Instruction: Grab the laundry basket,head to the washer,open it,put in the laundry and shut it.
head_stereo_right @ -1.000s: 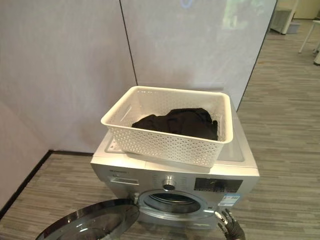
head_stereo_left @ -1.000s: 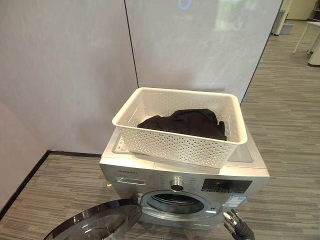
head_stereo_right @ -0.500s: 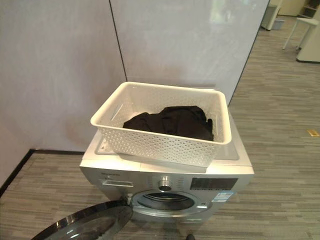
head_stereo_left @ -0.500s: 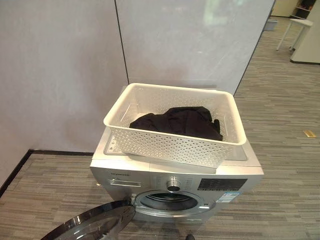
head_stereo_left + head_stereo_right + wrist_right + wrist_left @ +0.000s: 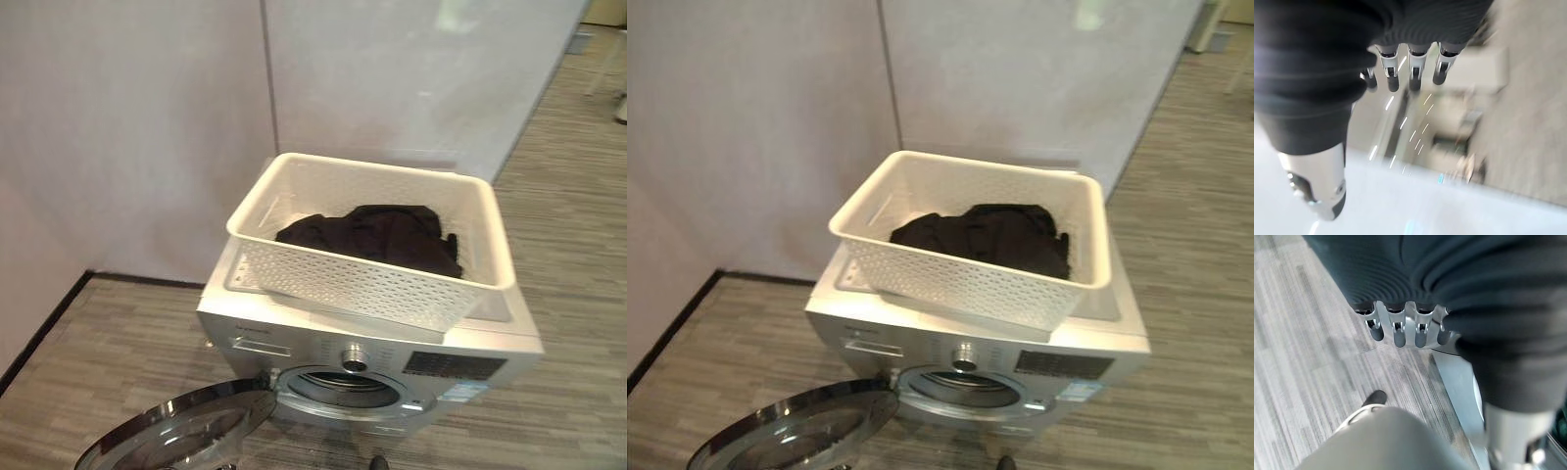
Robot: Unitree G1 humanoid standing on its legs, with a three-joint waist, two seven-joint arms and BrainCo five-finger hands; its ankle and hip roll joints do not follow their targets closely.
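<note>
- Left eye view gives me the silver front-loading washer (image 5: 372, 338) standing against the pale wall panels (image 5: 137, 127), on a grey striped floor (image 5: 108, 343).
- I see the white perforated laundry basket (image 5: 362, 284) sitting on top of the washer, turned a little askew, its right end reaching the washer's right edge.
- Inside the basket lies the dark laundry (image 5: 377, 235), bunched around the middle of it.
- I see the washer's round door (image 5: 181, 431) swung open to the left and lying low, near me; the drum opening (image 5: 343, 390) is uncovered.
- I can make out a knob (image 5: 354, 356) just above the opening and a dark control panel (image 5: 456, 365) to its right.
- Left wrist view shows my left robot hand (image 5: 1400, 328) with its fingers (image 5: 1399, 335) straight and relaxed, holding nothing, above the floor beside the washer's edge.
- Right wrist view shows my right robot hand (image 5: 1405, 68) likewise slack, fingers (image 5: 1415, 73) straight, thumb (image 5: 1322, 191) apart, nothing in its grasp; what lies past it is too smeared for me to tell.
</note>
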